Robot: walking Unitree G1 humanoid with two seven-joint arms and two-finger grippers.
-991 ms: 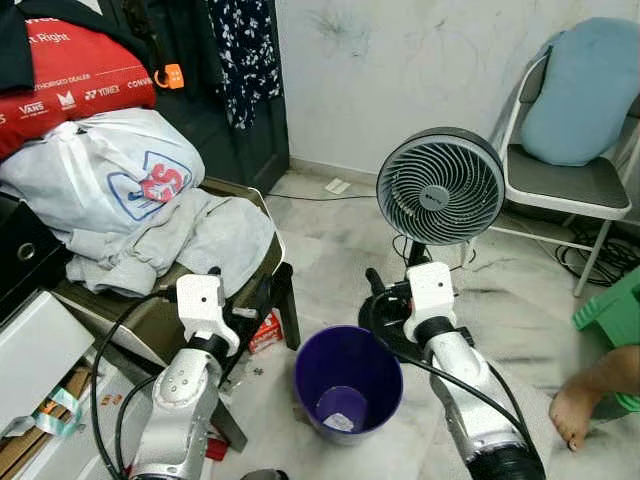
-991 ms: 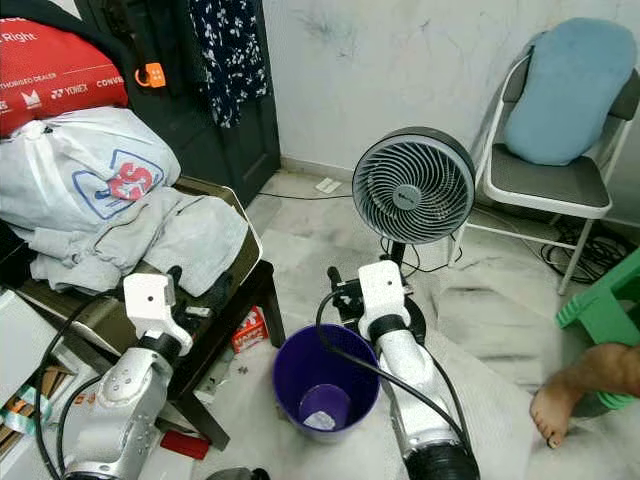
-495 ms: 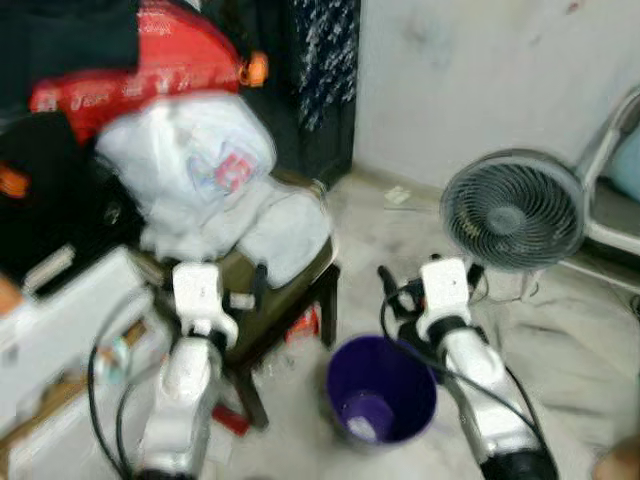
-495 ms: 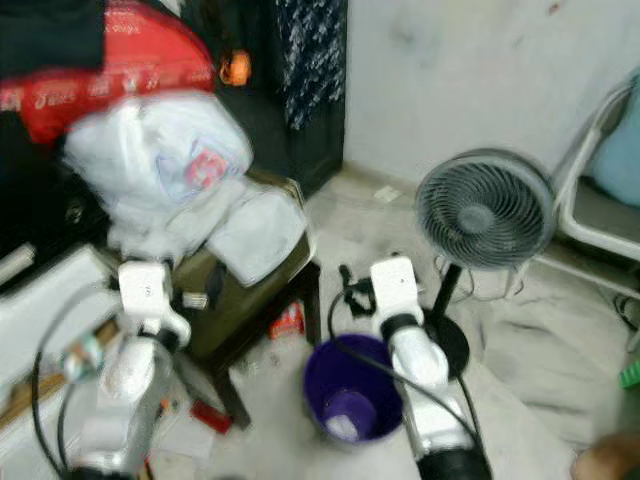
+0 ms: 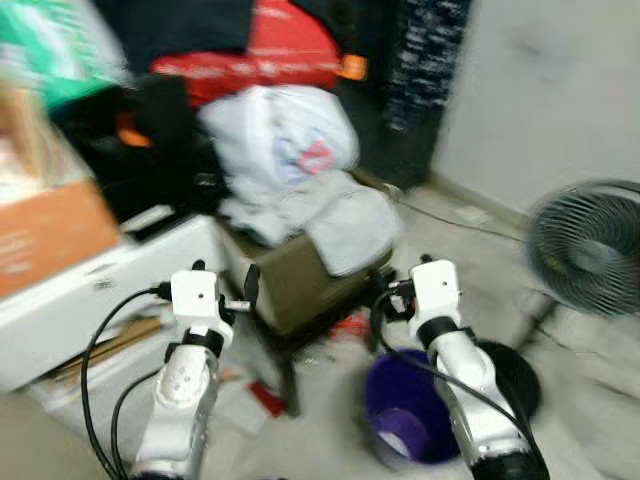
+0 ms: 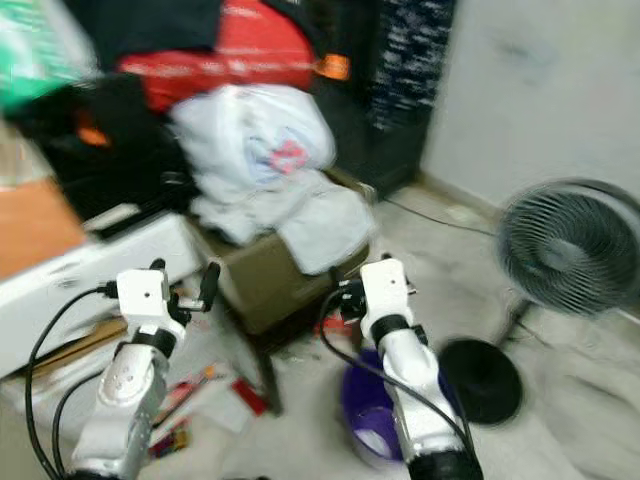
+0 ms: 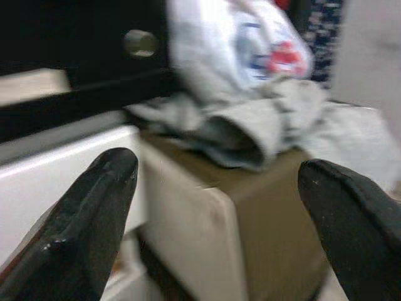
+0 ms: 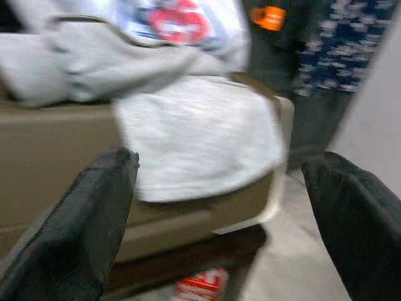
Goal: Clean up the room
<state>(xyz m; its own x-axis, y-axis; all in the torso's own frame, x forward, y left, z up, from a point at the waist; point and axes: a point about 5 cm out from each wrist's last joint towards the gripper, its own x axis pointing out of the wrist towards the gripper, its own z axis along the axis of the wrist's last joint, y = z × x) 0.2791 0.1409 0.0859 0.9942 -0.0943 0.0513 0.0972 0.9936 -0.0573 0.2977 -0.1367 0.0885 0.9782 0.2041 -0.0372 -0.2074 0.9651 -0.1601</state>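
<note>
While both arms stay raised with nothing held, the left gripper (image 7: 213, 207) and right gripper (image 8: 219, 213) gape wide toward the box (image 5: 300, 285) heaped with grey clothes (image 5: 345, 215), probably the next pickup; the purple bucket (image 5: 405, 425) waits beneath.

Motion blur smears both head views, so the lettering on the red bag (image 5: 270, 50) at twelve o'clock and the logo on the white plastic bag (image 5: 280, 135) cannot be read. The fan (image 5: 590, 250) at three o'clock is cut off by the picture's edge, its grille streaked. The purple bin (image 5: 405, 425) is partly hidden behind the right arm, and what lies inside it is too blurred to name. Small litter on the floor (image 6: 215, 400) around seven o'clock is indistinct. The stool (image 5: 300, 285) holds a large box with grey clothes (image 5: 340, 215) on top. In the right wrist view, a red packet (image 8: 200, 285) beneath the seat is cropped and blurred.
</note>
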